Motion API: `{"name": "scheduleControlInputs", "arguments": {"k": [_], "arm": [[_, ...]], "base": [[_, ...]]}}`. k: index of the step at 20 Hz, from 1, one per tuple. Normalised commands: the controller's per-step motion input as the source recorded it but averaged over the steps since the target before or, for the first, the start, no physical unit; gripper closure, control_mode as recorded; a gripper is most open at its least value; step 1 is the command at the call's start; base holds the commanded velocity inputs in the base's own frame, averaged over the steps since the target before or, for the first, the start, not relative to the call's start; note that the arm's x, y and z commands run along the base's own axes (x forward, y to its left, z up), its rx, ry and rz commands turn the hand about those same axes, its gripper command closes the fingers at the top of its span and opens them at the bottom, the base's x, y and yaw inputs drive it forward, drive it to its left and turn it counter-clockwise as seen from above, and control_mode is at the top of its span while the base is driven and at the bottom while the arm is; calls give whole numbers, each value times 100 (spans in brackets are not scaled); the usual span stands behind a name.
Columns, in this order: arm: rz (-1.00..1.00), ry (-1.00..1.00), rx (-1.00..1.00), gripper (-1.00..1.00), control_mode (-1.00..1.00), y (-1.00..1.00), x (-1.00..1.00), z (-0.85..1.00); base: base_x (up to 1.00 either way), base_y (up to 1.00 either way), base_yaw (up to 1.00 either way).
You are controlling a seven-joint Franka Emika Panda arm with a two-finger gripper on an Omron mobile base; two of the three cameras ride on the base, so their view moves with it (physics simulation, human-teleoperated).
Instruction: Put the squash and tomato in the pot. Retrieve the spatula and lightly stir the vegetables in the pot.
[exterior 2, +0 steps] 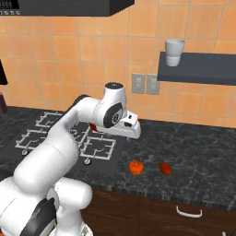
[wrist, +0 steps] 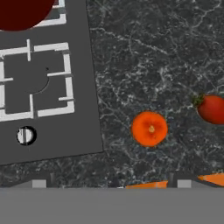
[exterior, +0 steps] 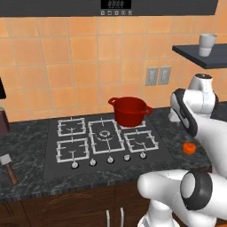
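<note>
- My claw (wrist: 111, 181) hovers above the worktop (wrist: 153, 52), fingers apart, gripping nothing.
- The squash (wrist: 149, 128) lies beside the tomato (wrist: 211, 108), right of the hob.
- The pot (exterior: 129, 111) sits on a back burner.
- The spatula (exterior: 9, 166) lies far left.

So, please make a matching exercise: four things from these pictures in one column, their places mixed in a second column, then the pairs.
Things:
1. pot
2. squash
3. spatula
4. cup

Places:
A. on the wall shelf
B. on the counter left of the stove
C. on a back burner
D. on the counter right of the stove, beside the tomato

Pairs: 1-C, 2-D, 3-B, 4-A
</note>
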Motion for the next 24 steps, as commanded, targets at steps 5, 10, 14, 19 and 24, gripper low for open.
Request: {"name": "scheduleControlInputs", "arguments": {"k": [5, 10, 14, 19, 24], "arm": [[-3, 7, 1, -100, -100, -86, 12, -65], [0, 2, 1, -100, -100, -9, 17, -57], [0, 3, 0, -100, -100, 0, 12, -49], [0, 10, 0, -100, -100, -3, 0, -46], [0, 5, 0, -100, -100, -6, 0, -40]], "base": [[0, 0, 0], [0, 0, 0], [0, 0, 0], [0, 0, 0], [0, 0, 0]]}}
